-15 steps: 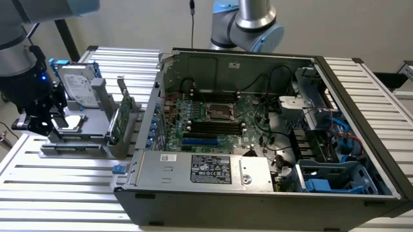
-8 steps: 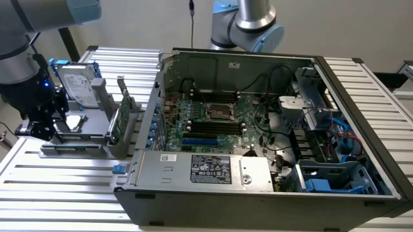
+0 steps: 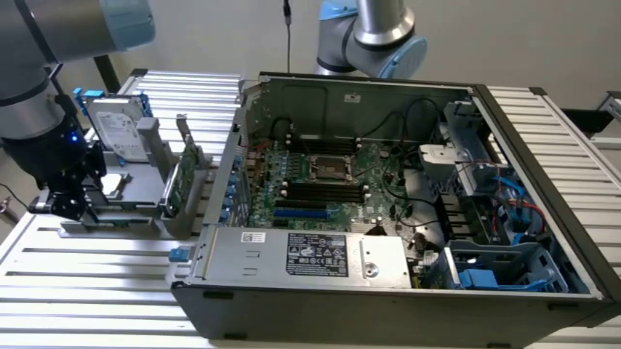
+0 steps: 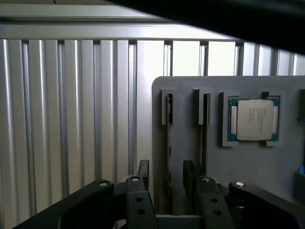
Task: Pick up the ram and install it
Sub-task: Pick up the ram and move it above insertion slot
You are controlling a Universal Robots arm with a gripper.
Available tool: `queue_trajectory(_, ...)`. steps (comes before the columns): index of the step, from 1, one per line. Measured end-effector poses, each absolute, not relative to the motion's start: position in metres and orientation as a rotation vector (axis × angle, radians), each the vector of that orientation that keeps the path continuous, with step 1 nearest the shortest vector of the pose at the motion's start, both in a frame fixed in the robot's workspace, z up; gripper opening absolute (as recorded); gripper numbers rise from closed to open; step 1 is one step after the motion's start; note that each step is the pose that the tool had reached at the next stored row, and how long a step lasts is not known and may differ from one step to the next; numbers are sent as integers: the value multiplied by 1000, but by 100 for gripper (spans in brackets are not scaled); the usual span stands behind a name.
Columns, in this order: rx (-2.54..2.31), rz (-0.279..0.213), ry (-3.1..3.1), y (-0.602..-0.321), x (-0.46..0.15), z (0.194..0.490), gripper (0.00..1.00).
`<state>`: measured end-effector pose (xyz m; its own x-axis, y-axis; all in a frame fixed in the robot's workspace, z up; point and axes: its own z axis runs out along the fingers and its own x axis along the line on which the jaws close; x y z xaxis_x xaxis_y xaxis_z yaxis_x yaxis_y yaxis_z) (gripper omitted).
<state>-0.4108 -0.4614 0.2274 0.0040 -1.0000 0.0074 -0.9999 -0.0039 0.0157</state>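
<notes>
A robotics lab: a ribbed aluminium-slat surface (image 3: 97, 254) carries an open black desktop computer case (image 3: 291, 309) showing its green motherboard (image 3: 374, 160), a grey plastic parts rack (image 3: 136, 196) beside it, and a grey, blue-capped robot arm (image 3: 49, 29) overhead.

A plain pale grey wall (image 3: 505, 43) fills the exterior view's upper right; a ribbed silver aluminium table (image 3: 87, 291) spans its lower left.
</notes>
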Motion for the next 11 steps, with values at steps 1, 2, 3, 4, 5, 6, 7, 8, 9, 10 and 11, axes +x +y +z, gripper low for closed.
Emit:
queue_trajectory(1,2214,-9,-2206,-461,-411,226,42)
queue_trajectory(2,2214,-9,-2205,-461,-411,224,42)
queue_trajectory(3,2214,-9,-2205,-461,-411,222,42)
queue_trajectory(4,2214,-9,-2205,-461,-411,220,42)
queue_trajectory(5,2214,-9,-2205,-461,-411,218,42)
queue_trajectory(6,2215,-9,-2205,-461,-411,217,42)
queue_trajectory(7,2215,-9,-2205,-461,-411,215,42)
queue_trajectory(8,2215,-9,-2204,-461,-411,213,42)
queue_trajectory(9,2216,-9,-2204,-461,-411,211,42)
queue_trajectory(10,2216,-9,-2204,-461,-411,209,42)
queue_trajectory(11,2217,-9,-2203,-461,-411,207,42)
